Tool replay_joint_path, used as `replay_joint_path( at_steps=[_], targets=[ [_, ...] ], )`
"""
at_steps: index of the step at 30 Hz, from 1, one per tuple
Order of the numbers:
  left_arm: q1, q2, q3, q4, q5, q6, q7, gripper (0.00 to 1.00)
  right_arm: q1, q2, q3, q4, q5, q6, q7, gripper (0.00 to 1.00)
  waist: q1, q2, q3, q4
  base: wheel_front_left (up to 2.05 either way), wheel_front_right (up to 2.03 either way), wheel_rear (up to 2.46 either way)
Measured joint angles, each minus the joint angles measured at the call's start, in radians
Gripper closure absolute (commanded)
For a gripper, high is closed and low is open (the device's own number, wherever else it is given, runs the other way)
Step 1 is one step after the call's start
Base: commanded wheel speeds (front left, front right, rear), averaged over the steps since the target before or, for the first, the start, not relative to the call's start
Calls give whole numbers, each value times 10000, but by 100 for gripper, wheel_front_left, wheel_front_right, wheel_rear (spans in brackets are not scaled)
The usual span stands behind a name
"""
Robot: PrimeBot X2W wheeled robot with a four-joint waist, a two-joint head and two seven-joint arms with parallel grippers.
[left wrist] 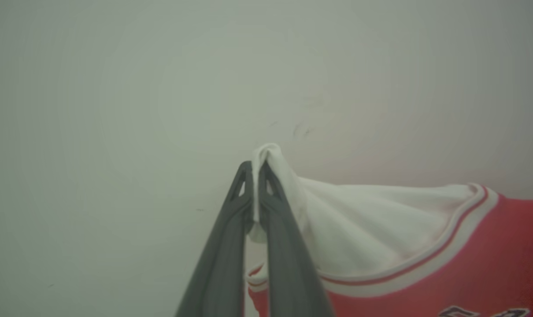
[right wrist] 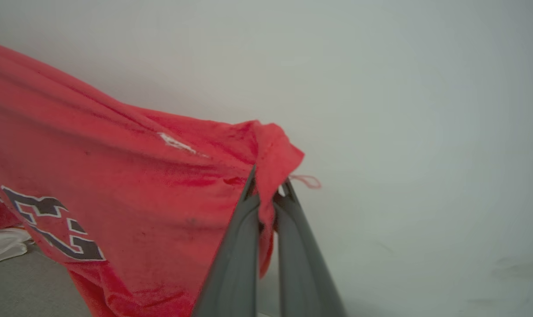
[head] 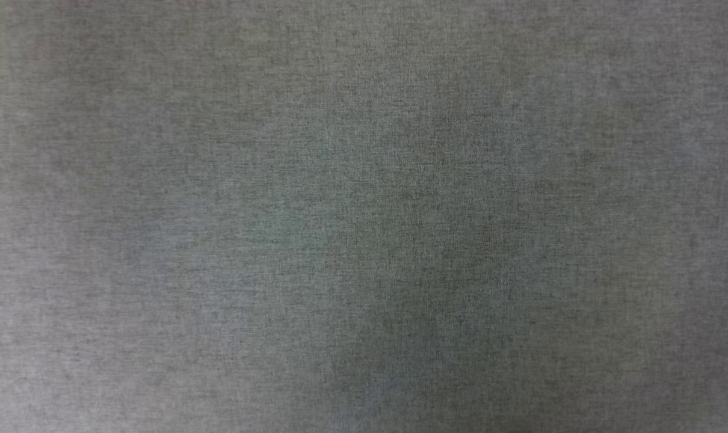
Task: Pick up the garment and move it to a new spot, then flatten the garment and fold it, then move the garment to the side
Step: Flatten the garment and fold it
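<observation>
Red jersey (right wrist: 116, 176) hangs by two corners: left gripper (left wrist: 254, 171) pinches its white trim, right gripper (right wrist: 269, 179) clamps a red corner, apparently the hem.

Setting: a plain indoor work area; whether lab, studio or home cannot be told.
Work surface: grey covering (head: 364, 216) with a fine woven, heathered texture, lying flat in the head view; a like grey shows at the lower left of the right wrist view.
Background: smooth off-white backdrop (left wrist: 116, 88), evenly lit, in both wrist views.
Wear: faint dark scuff marks (left wrist: 301, 130) on it.
</observation>
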Motion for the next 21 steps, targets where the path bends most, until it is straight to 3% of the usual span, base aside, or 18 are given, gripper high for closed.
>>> replay_joint_path(
  at_steps=[6, 11, 17, 21],
  targets=[
    [973, -81, 94, 600, -244, -328, -121, 100, 430, 245, 431, 677, 418, 0, -313, 100, -1, 0, -342, 50, 0, 0, 0],
    [2584, -257, 157, 719, -495, -583, -136, 100, 1808, 330, 667, 790, 963, -2, -589, 100, -1, 0, -947, 105, 0, 0, 0],
    [5519, -221, 546, -184, -660, -681, -140, 100, 4235, 313, 813, 500, 1657, 0, -876, 100, -2, 0, -2064, 161, 0, 0, 0],
    [7867, -211, 869, -1170, -665, -464, -140, 100, 6094, 199, 802, 67, 1977, 0, -930, 100, -3, 0, -2968, 208, 0, 0, 0]
  ],
)
